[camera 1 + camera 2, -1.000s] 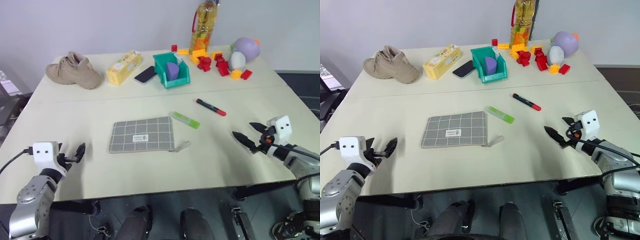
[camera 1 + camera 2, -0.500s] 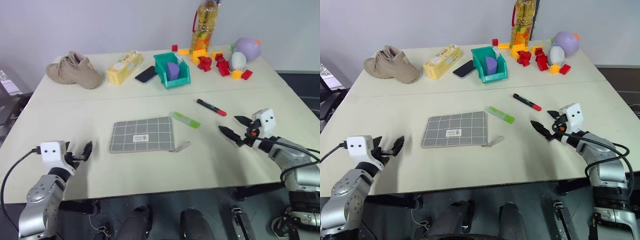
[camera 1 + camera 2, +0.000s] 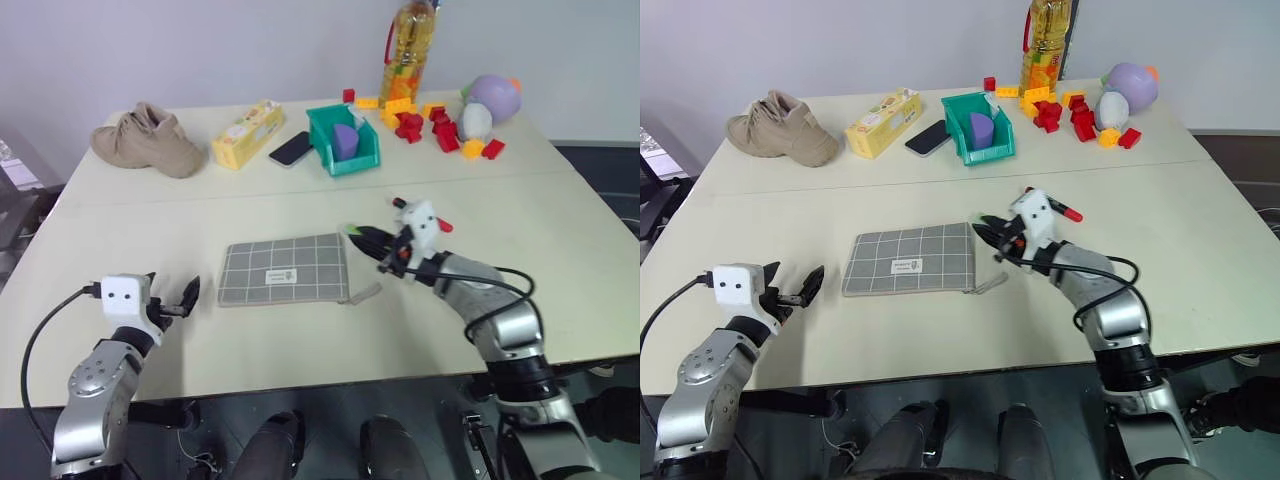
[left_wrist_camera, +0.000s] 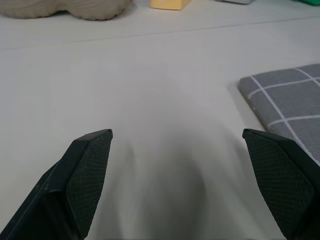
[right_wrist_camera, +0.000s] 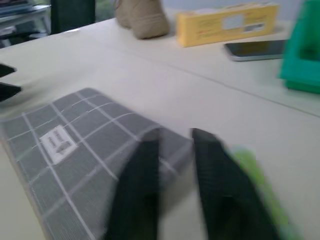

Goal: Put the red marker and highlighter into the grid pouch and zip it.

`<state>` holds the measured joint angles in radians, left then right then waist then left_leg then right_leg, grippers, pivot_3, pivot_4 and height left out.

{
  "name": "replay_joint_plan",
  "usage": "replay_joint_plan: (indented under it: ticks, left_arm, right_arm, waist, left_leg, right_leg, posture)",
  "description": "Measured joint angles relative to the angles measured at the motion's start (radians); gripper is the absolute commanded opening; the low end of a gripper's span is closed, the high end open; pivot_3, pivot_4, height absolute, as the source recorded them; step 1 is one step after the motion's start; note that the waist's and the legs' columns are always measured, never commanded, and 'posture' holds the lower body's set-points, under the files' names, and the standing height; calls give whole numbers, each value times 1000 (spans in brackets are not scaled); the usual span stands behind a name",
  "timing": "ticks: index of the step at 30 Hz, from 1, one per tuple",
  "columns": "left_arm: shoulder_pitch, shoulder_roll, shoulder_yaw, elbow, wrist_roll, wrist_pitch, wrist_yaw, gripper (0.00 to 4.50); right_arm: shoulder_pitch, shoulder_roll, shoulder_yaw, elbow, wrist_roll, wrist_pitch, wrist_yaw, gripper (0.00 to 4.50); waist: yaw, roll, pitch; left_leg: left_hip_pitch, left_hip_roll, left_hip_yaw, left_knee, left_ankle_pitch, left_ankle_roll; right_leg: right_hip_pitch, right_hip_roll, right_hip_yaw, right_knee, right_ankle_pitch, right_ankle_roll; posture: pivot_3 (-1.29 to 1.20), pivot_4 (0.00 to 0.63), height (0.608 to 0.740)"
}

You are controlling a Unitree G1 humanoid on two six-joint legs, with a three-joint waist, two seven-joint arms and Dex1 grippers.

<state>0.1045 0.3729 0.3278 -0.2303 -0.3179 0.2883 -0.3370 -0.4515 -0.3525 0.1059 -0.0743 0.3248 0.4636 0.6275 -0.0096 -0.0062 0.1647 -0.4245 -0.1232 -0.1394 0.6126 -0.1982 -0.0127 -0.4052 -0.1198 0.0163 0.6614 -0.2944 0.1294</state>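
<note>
Left to right, with the grid pouch (image 3: 285, 270) as clock centre on the desk (image 3: 150, 215):

Left pincer (image 3: 185, 297) out at 9 o'clock of the pouch, near its short edge but not touching. Spread wide, nothing in it. Fine as a parking spot for now, handy later for pinning the pouch down.

Pouch lying flat, mid desk, label up. Zipper edge on the 6 o'clock side by the look of it, with the pull sticking out around 4 o'clock. Can't tell if it's unzipped.

Right pincer (image 5: 175, 132) over the pouch's 2 o'clock corner, fingers pulled nearly together and empty as far as can be seen. Highlighter (image 5: 247, 160) flat on the desk just beside one finger, outside the pinch, at about 2 o'clock of the pouch. Looks like a missed or too-early close, though that's a guess.

Step in hand, probably: opening the pouch. To do it well:
- spread the fingers again first
- shift across so the zipper pull sits between them, not alongside
- pinch across the narrow width of the pull
- keep clear of the highlighter, easy to knock at that corner

Red marker (image 3: 1068, 212) further out at 2 o'clock, beyond the right pincer, partly hidden behind the wrist.
</note>
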Motion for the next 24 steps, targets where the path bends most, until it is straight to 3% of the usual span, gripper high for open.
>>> replay_joint_plan:
  ticks: [9,14,20,24]
  left_arm:
    - [4,136,-5,90,74,-134,-128,4500]
    - [0,299,-26,236,140,-312,-274,4500]
    - [-104,352,-127,439,219,-593,-406,4500]
    - [-227,412,-228,595,328,-888,-452,4500]
  right_arm:
    - [-75,97,162,170,-168,56,-93,28]
    - [-115,131,160,234,-194,71,-107,28]
    - [-121,145,159,259,-205,61,-108,28]
    - [-120,146,160,259,-215,60,-106,28]
  waist:
    - [-2,0,0]
    - [-4,0,0]
    - [-4,0,0]
    - [-4,0,0]
  left_leg:
    - [0,0,0,-1,0,0]
    - [1,0,0,-2,0,-1]
    - [1,0,-1,-2,0,-1]
    - [2,0,-1,-3,0,-1]
  right_leg:
    - [-2,0,0,0,0,0]
    - [-4,0,0,0,0,-1]
    - [-4,1,0,0,1,-1]
    - [-4,0,0,0,1,-1]
  posture:
    - [0,150,740]
    - [0,150,740]
    - [0,150,740]
    - [0,150,740]
